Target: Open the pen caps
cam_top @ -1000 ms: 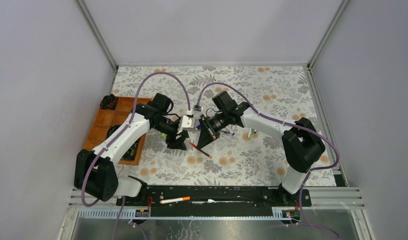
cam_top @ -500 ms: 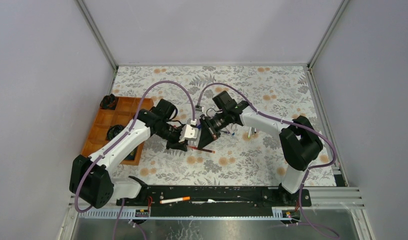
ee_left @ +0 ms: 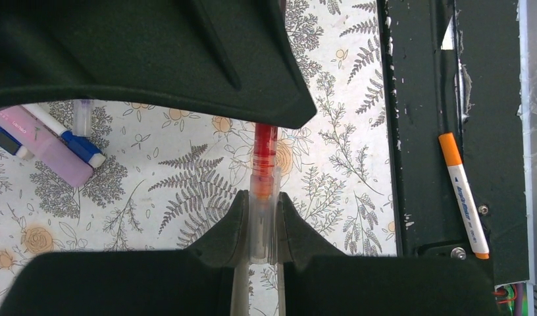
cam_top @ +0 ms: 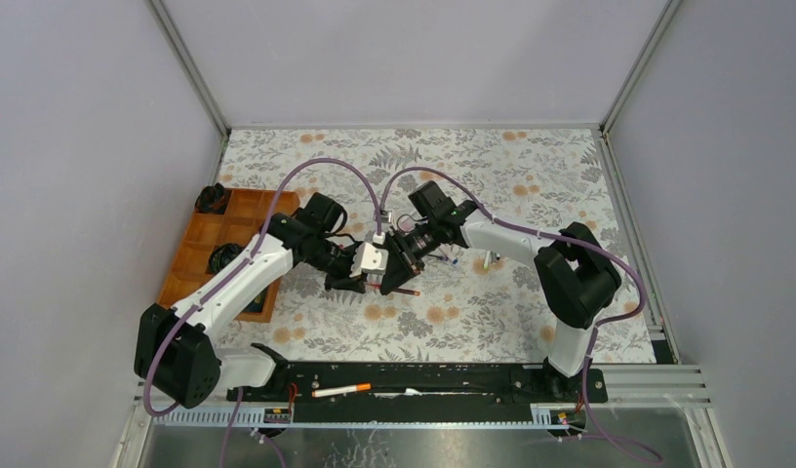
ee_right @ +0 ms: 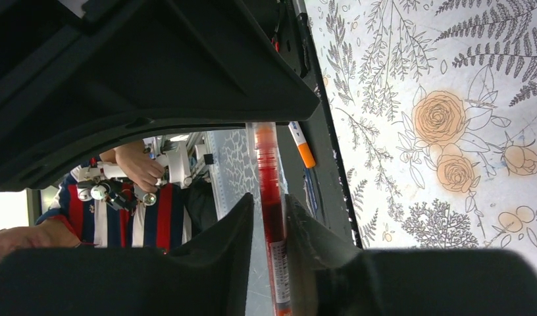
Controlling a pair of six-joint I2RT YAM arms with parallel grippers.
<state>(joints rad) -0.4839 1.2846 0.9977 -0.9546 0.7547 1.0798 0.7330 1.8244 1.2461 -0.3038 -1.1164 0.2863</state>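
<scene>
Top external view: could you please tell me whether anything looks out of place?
Yes. A white marker pen with orange ends lies on the black mounting rail at the near edge, off the floral tablecloth.

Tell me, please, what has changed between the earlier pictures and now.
The left hand closed on the red pen, which the right hand already held. The pen's free end rose from slanting downward to nearly level. Whether the right hand grips it firmly now is unclear. The orange-capped marker at the near edge and the wooden tray stayed put.
</scene>
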